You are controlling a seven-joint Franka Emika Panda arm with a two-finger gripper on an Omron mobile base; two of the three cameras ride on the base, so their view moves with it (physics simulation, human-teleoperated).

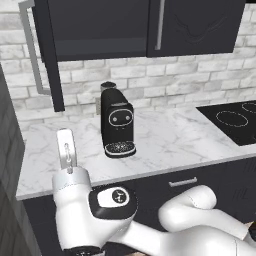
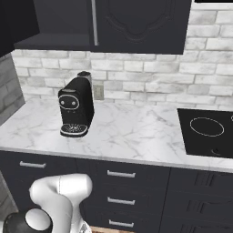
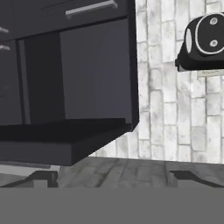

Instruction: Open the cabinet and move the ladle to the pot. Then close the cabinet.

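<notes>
Black raised-panel doors front the cabinet (image 1: pixel 200 25) on the wall above the counter (image 1: pixel 170 140). Its left door (image 1: pixel 50 60) stands swung out toward you, seen nearly edge-on in the left base view, with its long silver bar handle (image 1: pixel 32 50) on the outer side. The right door is closed flat, and its own bar handle (image 1: pixel 160 25) runs vertically beside the gap. The opened half is dark, and you cannot tell from these views what lies inside.

Behind the counter you have a pale grey brick wall (image 1: pixel 175 80). The counter itself is white marble with grey veins. A black cooktop (image 1: pixel 232 120) is set into its right end, with thin white burner rings (image 2: pixel 207 126) drawn on it. Below the counter's front edge you see black base drawers (image 2: pixel 120 182) with short horizontal silver handles.

A tall black coffee machine (image 1: pixel 117 125) stands on the counter near the wall, under the cabinet's opened half. A small wall outlet (image 2: pixel 98 92) sits just behind it.

The gripper (image 3: pixel 114 179) looks toward the cabinet's open side, with the coffee machine in that view's upper right corner. Your fingers (image 3: pixel 43 178) are spread as wide as they go, with nothing between them and nothing touching them.
</notes>
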